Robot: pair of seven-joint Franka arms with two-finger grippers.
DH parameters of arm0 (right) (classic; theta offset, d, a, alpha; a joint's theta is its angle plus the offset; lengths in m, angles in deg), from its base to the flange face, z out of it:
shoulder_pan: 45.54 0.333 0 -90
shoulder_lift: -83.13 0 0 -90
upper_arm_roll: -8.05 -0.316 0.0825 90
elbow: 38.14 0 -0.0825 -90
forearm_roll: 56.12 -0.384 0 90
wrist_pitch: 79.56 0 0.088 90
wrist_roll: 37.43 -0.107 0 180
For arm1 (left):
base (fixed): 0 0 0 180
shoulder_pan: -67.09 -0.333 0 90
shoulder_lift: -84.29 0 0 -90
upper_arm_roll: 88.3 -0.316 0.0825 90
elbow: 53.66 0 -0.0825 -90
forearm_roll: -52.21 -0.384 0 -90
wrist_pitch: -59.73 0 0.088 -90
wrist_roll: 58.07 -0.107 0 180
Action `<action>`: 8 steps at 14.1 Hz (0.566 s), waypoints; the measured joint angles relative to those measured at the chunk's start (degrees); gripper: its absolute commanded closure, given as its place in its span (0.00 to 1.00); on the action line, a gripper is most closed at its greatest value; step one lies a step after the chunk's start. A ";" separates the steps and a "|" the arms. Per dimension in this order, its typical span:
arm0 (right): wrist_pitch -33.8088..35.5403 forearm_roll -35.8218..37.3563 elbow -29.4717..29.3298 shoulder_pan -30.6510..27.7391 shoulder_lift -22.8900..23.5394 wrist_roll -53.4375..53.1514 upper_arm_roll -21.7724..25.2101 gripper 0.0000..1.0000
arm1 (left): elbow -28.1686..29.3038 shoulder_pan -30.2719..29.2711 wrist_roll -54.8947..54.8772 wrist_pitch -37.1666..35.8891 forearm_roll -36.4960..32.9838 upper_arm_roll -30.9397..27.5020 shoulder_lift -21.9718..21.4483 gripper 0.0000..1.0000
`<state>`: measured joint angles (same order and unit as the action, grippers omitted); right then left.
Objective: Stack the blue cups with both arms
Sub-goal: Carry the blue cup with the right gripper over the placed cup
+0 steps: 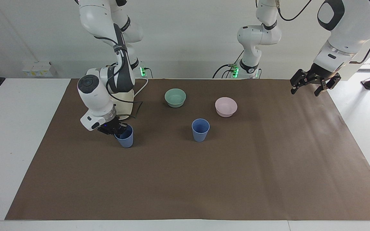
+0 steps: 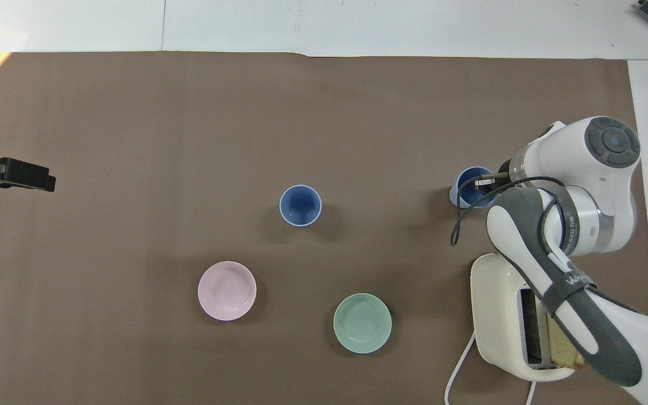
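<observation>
My right gripper [image 1: 118,129] is pinching the rim of one blue cup [image 1: 124,137] beside the toaster [image 2: 507,315], my left gripper [image 1: 311,86] waits spread wide, and the other blue cup [image 1: 200,130] stands mid-table, so no stacking yet.

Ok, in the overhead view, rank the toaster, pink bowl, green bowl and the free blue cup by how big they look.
Largest to smallest:
1. toaster, though the right arm partly covers it
2. pink bowl and green bowl, which look alike
3. free blue cup
</observation>
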<state>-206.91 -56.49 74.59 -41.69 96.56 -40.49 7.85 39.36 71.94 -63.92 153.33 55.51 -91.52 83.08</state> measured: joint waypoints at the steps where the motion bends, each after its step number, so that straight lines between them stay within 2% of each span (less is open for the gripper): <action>1: 0.41 0.00 -0.38 0.04 -0.02 0.00 0.00 1.00 | -0.14 -0.06 0.00 -0.19 -0.04 -0.02 0.01 0.00; 4: 7.13 -0.04 -5.22 0.18 -0.34 -0.30 -0.58 1.00 | -1.25 -2.08 -0.07 -1.68 -0.05 0.59 0.49 0.00; 8: 20.25 -0.05 -17.86 0.36 -1.71 -7.08 -5.15 1.00 | -2.45 -2.90 -0.20 -2.32 -0.05 1.12 1.21 0.00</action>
<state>-186.66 -56.54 56.73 -41.33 94.84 -47.56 2.70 36.91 69.04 -64.12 151.01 55.46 -90.40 84.29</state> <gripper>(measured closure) 0.956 0.000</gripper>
